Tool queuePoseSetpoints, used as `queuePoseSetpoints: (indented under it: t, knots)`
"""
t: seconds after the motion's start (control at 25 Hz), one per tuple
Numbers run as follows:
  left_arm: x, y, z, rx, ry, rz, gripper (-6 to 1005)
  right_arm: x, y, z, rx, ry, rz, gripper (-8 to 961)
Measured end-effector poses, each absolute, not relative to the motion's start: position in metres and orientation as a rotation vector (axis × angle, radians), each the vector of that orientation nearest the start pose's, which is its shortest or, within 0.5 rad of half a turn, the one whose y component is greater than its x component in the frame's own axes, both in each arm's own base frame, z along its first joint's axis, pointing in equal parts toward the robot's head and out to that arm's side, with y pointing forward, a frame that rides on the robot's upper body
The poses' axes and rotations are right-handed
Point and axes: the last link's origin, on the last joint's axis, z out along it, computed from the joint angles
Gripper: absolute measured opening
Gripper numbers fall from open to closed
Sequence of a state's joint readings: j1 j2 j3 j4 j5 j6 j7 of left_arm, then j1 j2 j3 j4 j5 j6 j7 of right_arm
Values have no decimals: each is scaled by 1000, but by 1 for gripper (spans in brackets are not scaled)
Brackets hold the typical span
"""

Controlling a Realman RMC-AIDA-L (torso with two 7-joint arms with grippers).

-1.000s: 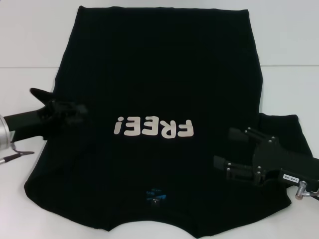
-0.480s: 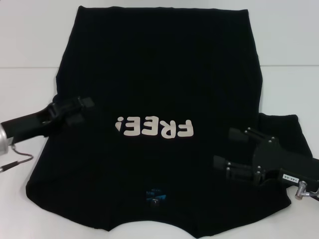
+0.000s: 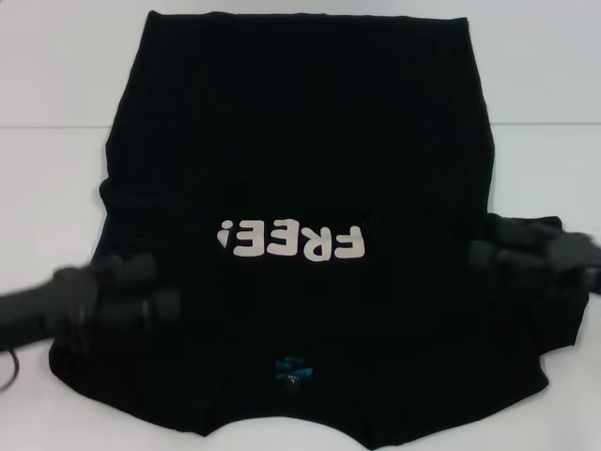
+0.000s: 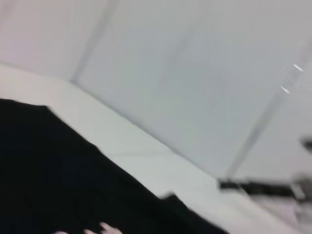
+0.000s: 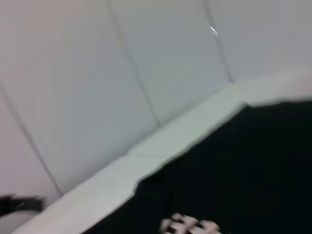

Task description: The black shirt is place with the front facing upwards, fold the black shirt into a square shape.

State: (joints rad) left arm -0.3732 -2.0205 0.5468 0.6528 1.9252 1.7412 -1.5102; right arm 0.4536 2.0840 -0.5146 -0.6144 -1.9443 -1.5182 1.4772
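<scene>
Both the left gripper (image 3: 155, 296) and right gripper (image 3: 488, 252) blur over the black shirt's (image 3: 300, 141) side edges, grip unreadable.

My left gripper (image 3: 150, 291) shows in the head view as a blurred black block, chunky and squared at its tip, on a thick dark forearm that runs to the frame's edge. A thin dark cable loops beneath that arm near the corner. My right gripper (image 3: 488, 252) is likewise black, its body a soft-edged dark mass with a lighter grey patch along the top. No screws, labels or markings can be read on either one; both are too smeared.
</scene>
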Motion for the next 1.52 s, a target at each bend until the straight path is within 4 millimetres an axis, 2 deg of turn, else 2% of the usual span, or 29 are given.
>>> queuePoseSetpoints:
  t: [0.16, 0.32, 0.48, 0.68, 0.8, 1.24, 1.52]
  knots:
    - [-305, 272, 42, -2631, -816, -874, 921, 300, 329, 57, -2381, 1286, 656, 941]
    - [-307, 269, 47, -2631, -753, -855, 921, 292, 335, 88, -2304, 1602, 426, 941]
    - [-305, 270, 53, -2643, -727, -845, 921, 283, 340, 107, -2156, 1835, 255, 942]
    - [-304, 270, 54, -2650, -720, -845, 921, 286, 346, 103, -2029, 1934, -5, 908]
    - [-303, 268, 53, -2662, -717, -848, 921, 292, 347, 97, -1977, 1976, -75, 895]
    - [-302, 267, 50, -2696, -715, -830, 921, 315, 349, 82, -1894, 2071, -73, 882]
    - [-301, 268, 50, -2698, -711, -831, 921, 314, 356, 69, -1908, 2075, -70, 881]
